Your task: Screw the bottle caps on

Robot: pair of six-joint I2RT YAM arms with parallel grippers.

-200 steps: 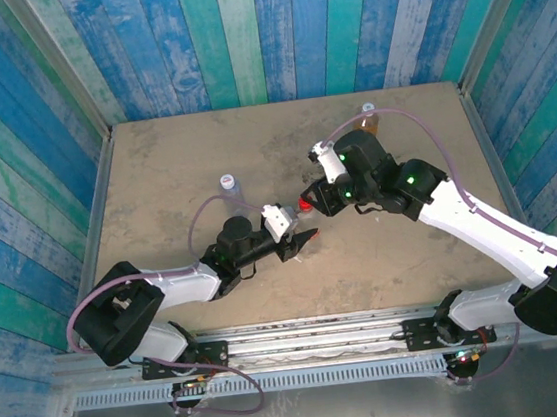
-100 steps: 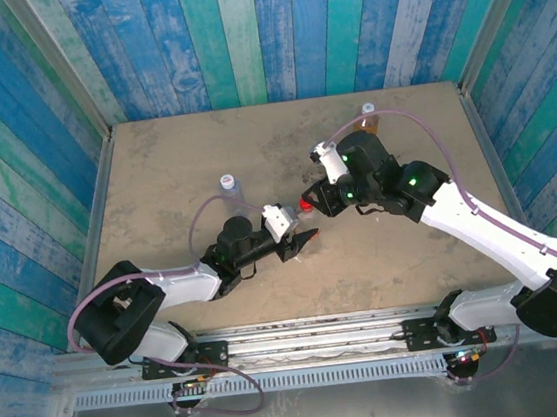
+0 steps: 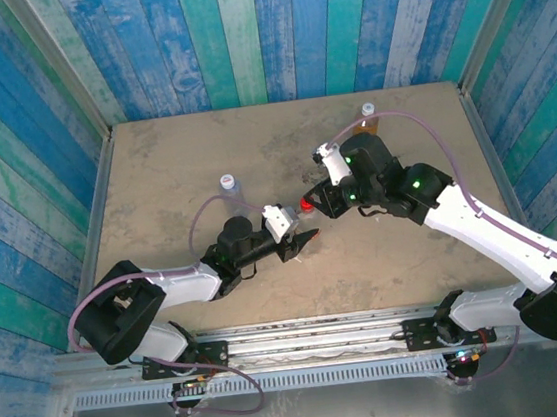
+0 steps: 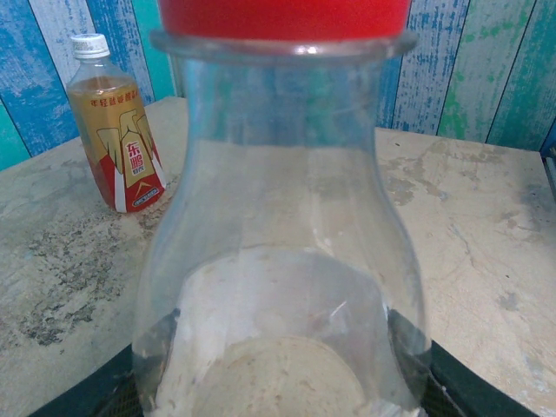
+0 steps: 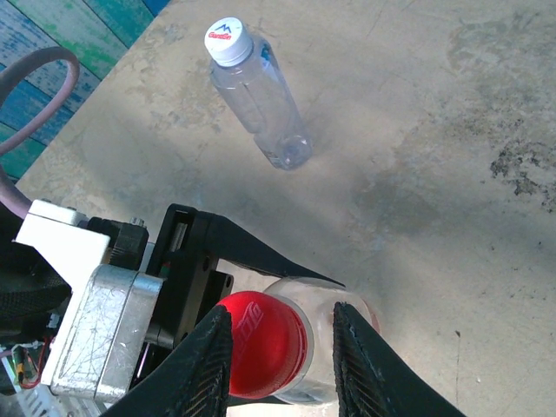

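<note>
My left gripper [image 4: 282, 369] is shut on the body of a clear bottle [image 4: 278, 217] and holds it off the table. A bright red cap [image 5: 261, 343] sits on this bottle's neck. My right gripper [image 5: 282, 313] stands open with one finger on each side of the red cap; the left finger [image 5: 208, 365] lies against the cap, and a gap separates the right finger from it. From above, the red cap [image 3: 305, 205] shows between both grippers at mid-table. The clear bluish bottle [image 5: 261, 104] wears a white cap [image 5: 228, 39]. The amber bottle [image 4: 117, 143] wears a white cap [image 4: 89, 45].
The bluish bottle [image 3: 226, 182] stands left of centre and the amber bottle [image 3: 368, 111] near the back right, both on the tan tabletop [image 3: 172, 160]. Blue and green plank walls [image 3: 238, 32] close in three sides. A purple cable [image 3: 452, 138] loops along the right arm.
The right wrist has shifted slightly to the right. The left arm and its bottle have not moved.
</note>
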